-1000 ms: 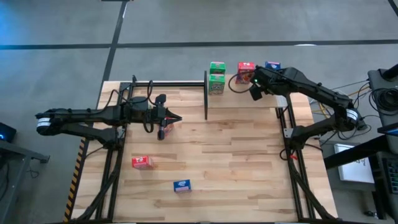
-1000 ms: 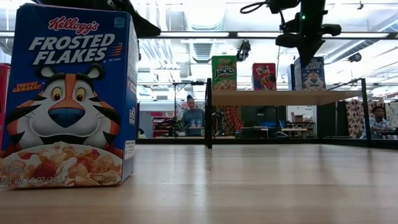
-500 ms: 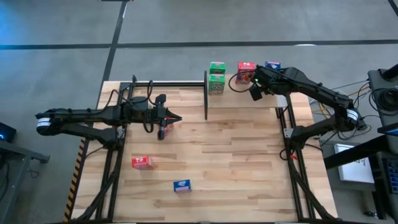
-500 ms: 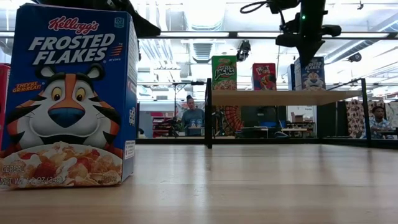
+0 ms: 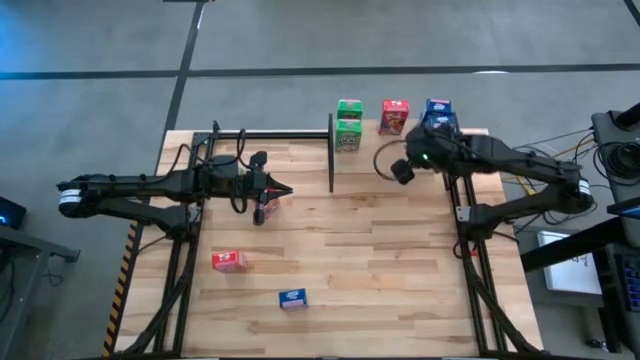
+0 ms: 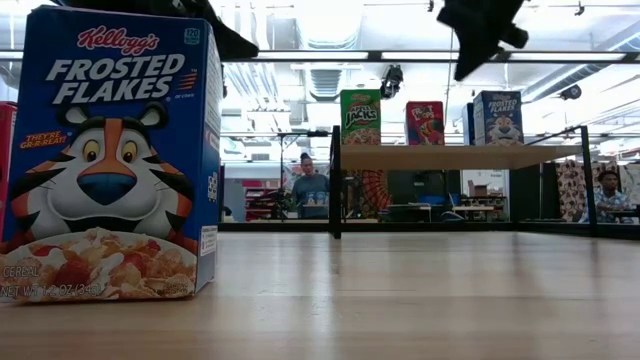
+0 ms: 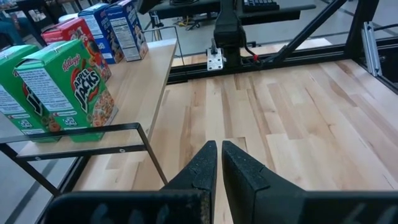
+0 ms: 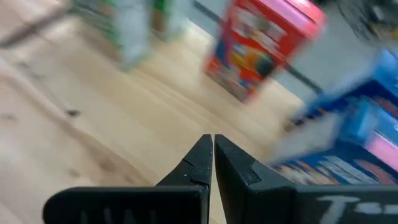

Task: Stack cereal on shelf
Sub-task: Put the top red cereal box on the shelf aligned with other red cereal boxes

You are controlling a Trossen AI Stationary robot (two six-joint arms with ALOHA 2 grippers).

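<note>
While my right gripper (image 5: 399,171) hangs pinched shut and empty, right of centre, boxes sit on the shelf (image 5: 470,131). My left gripper (image 5: 288,190), also closed, seems empty.

Blurred red cereal box (image 8: 261,46) and blue boxes (image 8: 348,143) in the right wrist view, labels unreadable.

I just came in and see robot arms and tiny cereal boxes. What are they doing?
The robot is putting toy cereal boxes on a little wooden shelf. Green, red and blue boxes already stand there. The right gripper, jaws shut and empty, hangs in front of the shelf. The left gripper waits over the table, also shut. A red box and a blue box are on the table.
</note>
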